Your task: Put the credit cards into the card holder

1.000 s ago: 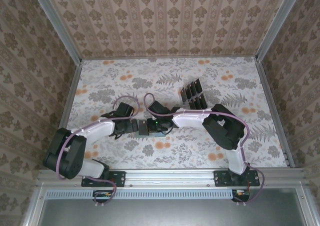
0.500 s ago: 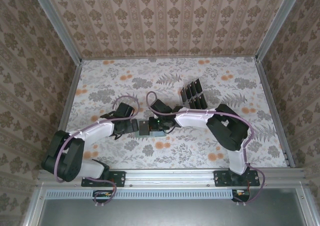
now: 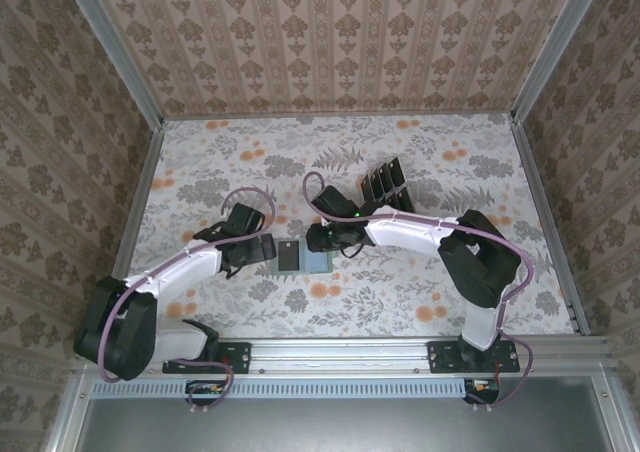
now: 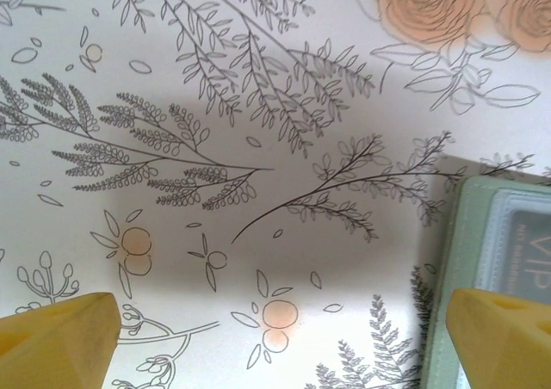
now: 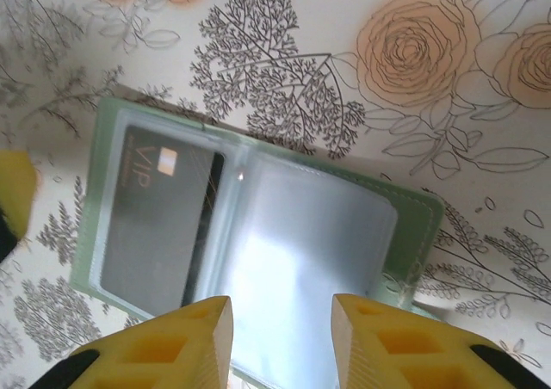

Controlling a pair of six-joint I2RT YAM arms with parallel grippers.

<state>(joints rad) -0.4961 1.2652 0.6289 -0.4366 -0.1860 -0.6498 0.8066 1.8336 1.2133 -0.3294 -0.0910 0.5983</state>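
Surface (image 3: 400, 302): floral print, wallpapered walls around.
Card holder (image 5: 318, 234): lies open, flat, between both hands.
Done: one credit card (image 5: 159, 221) sits in a sleeve.
To do: remaining credit cards (image 3: 385, 187) stand in rows, well apart behind.
Right hand (image 5: 281, 329): part-spread over holder, empty.
Left hand (image 4: 280, 337): spread wide, empty.

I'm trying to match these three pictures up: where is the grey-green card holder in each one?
Top external: the card holder lies open just below the picture's middle.
Left wrist: its green edge comes in at the lower right.
Right wrist: it lies spread open across the centre.
Shared landmark: the black card tucked in one pocket.
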